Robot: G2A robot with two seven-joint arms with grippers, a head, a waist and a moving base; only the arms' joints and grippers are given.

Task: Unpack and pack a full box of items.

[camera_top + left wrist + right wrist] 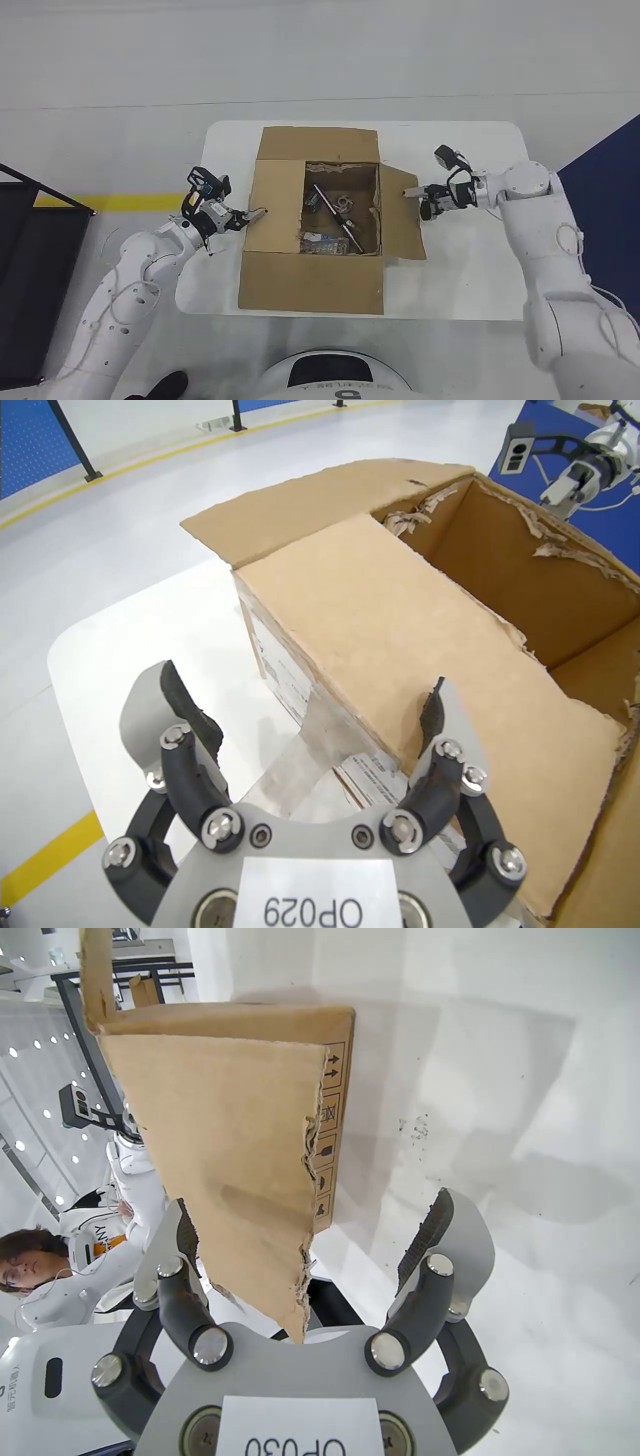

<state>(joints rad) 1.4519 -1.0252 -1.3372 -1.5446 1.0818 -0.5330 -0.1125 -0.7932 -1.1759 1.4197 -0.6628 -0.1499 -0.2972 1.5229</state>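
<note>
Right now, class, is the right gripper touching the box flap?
Cannot tell. The right wrist view shows the flap between the right gripper's open fingers, its edge overlapping one, yet no plain contact.

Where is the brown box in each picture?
Top view: box open in the middle of the white table.
Left wrist view: box just beyond the open left gripper.
Right wrist view: its side flap stands between the open right gripper's fingers.
Shared landmark: the white table under it.
</note>
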